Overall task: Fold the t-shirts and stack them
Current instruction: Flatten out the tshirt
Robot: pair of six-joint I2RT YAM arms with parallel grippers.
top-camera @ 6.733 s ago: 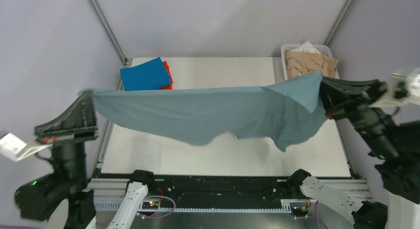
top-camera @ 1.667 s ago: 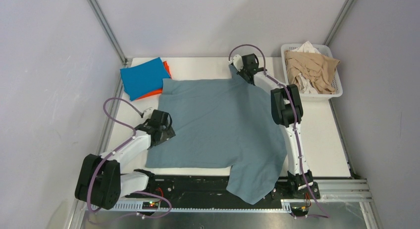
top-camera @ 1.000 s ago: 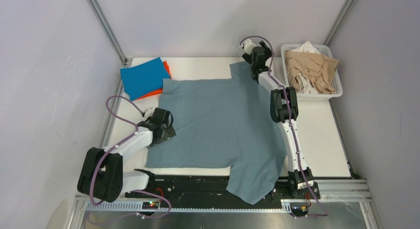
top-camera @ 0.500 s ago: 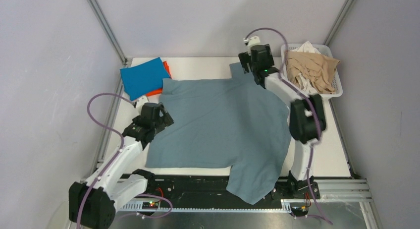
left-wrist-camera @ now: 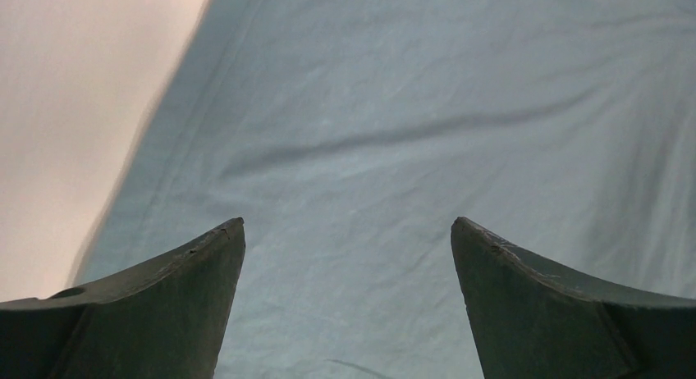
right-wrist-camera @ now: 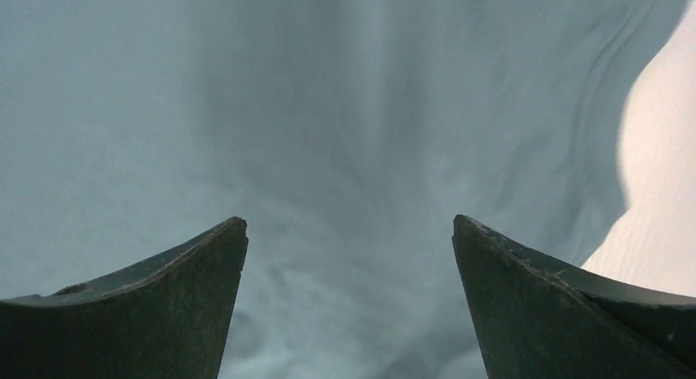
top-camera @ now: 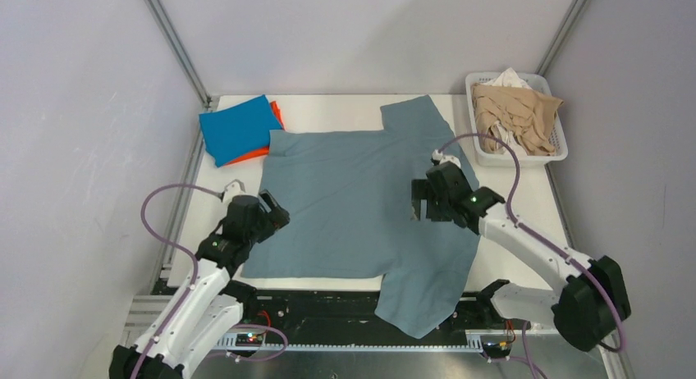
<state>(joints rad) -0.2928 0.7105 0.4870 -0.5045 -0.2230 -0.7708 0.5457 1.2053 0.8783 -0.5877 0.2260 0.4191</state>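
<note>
The large grey-blue t-shirt [top-camera: 361, 198] lies spread flat across the white table [top-camera: 533, 256]. One sleeve droops over the near edge and the other points toward the back wall. The left pincer [top-camera: 275, 208] hangs over the shirt's left hem and the right pincer [top-camera: 418, 203] over its right side, so most of the cloth lies between them. Both are released, jaws wide apart with only cloth showing below, nothing grasped.

Beyond the left pincer, at the far left corner, the bright blue t-shirt [top-camera: 238, 126] sits folded on the orange t-shirt [top-camera: 278, 111], its near corner touching the big shirt. That makes three t-shirts.

Beyond the right pincer and to its right stands one white slatted basket [top-camera: 560, 154], holding a beige garment [top-camera: 517, 108] and a white garment [top-camera: 510, 74].

Pale lilac walls close in three sides, with two slanting metal posts [top-camera: 176, 47] at the back corners.
</note>
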